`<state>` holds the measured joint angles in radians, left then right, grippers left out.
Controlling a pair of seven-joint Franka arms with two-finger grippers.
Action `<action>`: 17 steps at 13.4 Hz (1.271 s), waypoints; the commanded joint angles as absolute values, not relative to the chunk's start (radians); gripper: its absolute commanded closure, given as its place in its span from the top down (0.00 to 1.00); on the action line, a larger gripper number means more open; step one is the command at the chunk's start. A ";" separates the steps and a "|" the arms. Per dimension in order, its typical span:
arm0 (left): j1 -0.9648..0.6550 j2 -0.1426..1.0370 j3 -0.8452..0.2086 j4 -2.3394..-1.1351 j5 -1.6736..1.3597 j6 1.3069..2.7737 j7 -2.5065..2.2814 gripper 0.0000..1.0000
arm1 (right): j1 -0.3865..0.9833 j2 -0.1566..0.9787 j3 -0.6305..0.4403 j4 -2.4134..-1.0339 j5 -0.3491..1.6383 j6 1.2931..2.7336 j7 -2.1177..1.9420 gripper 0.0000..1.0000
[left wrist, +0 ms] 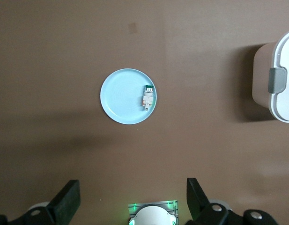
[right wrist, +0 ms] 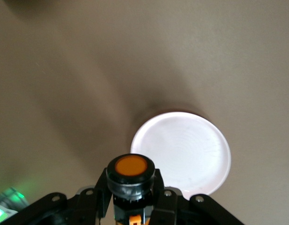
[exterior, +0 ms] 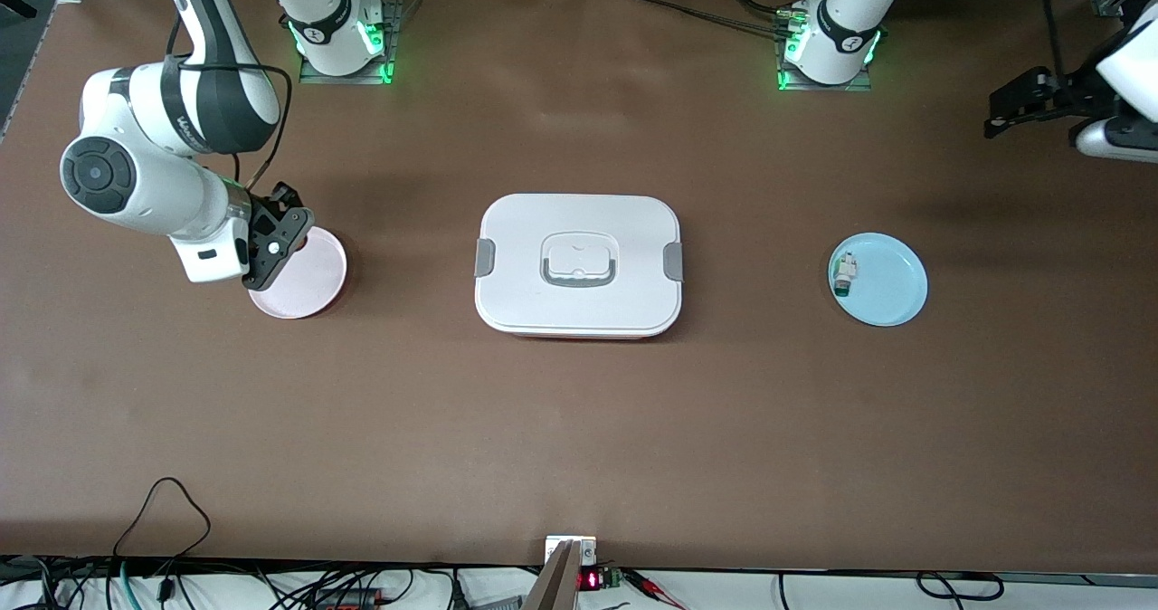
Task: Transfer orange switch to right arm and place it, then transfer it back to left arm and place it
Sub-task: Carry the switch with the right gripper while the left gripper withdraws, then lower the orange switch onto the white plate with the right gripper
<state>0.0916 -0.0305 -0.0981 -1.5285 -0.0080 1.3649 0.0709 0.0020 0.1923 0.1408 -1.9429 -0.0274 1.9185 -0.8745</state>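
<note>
Gripping the orange switch (right wrist: 131, 169) tight, the right gripper (exterior: 282, 234) hangs over the pink plate (exterior: 312, 286) at the right arm's end of the tabletop (exterior: 579, 429), its jaws clamped on the switch's black body with the round orange cap plain to see in the right wrist view. In the front view the switch itself is tucked out of sight under the black fingers. Right in the middle of the tabletop sits the box (exterior: 579, 264), white lid on, grey clips at both ends and a grey-rimmed handle on top, a sliver of red showing along its bottom edge. At the left arm's end lies the blue plate (exterior: 891, 289), and on it, close to the rim on the box's side, rests the small white-and-green part (exterior: 845, 273). The left gripper (exterior: 1022, 103) waits up high near the table's edge at its own end, well apart from the blue plate, and the left wrist view shows its jaws spread wide with nothing between them.
</note>
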 commanded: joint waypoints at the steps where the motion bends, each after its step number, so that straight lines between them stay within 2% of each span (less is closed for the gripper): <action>1: 0.101 -0.063 -0.100 -1.582 0.009 1.384 0.086 1.00 | -0.021 0.189 0.149 -1.988 -0.072 1.973 -0.945 0.28; 2: 0.098 -0.064 -0.098 -1.586 0.011 1.382 0.084 1.00 | -0.026 0.198 0.149 -1.990 -0.090 1.985 -0.954 0.28; 4: 0.051 -0.058 -0.005 -1.586 0.009 1.397 0.100 1.00 | -0.050 0.222 0.149 -1.990 -0.095 1.993 -0.966 0.28; 6: 0.028 -0.058 0.021 -1.586 0.009 1.397 0.119 1.00 | -0.052 0.245 0.149 -1.991 -0.133 2.028 -1.002 0.28; 12: 0.037 -0.054 0.002 -1.575 0.014 1.416 0.181 1.00 | -0.109 0.317 0.147 -2.031 -0.178 2.175 -1.087 0.29; 15: 0.078 -0.055 -0.080 -1.569 0.023 1.424 0.175 1.00 | -0.110 0.327 0.146 -2.115 -0.239 2.310 -1.120 0.29; 17: 0.086 -0.058 -0.097 -1.571 0.023 1.417 0.167 1.00 | -0.110 0.328 0.147 -2.151 -0.265 2.359 -1.120 0.29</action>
